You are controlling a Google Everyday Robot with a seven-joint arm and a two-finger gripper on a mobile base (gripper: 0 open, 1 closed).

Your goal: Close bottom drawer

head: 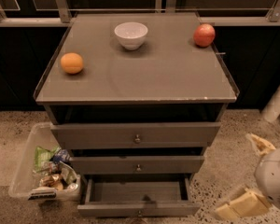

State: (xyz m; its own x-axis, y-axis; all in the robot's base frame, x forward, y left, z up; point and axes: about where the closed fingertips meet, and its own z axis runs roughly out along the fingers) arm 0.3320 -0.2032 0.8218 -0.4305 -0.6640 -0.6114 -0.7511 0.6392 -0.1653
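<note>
The bottom drawer [138,193] of the grey cabinet [135,73] stands pulled out. Its shallow tray is empty, and its slim front panel carries a small round knob [140,213] at the lower edge of the view. My gripper [248,177] is low at the right, beside the cabinet and clear of the drawer. Its cream fingers [241,205] are spread apart and hold nothing. The middle drawer [137,164] and the top drawer [136,135] stand slightly out.
On the cabinet top sit an orange [72,63], a white bowl [130,34] and a red apple [204,35]. A clear plastic bin [43,171] with snack packets stands on the speckled floor left of the cabinet. A white post [279,101] leans at the right.
</note>
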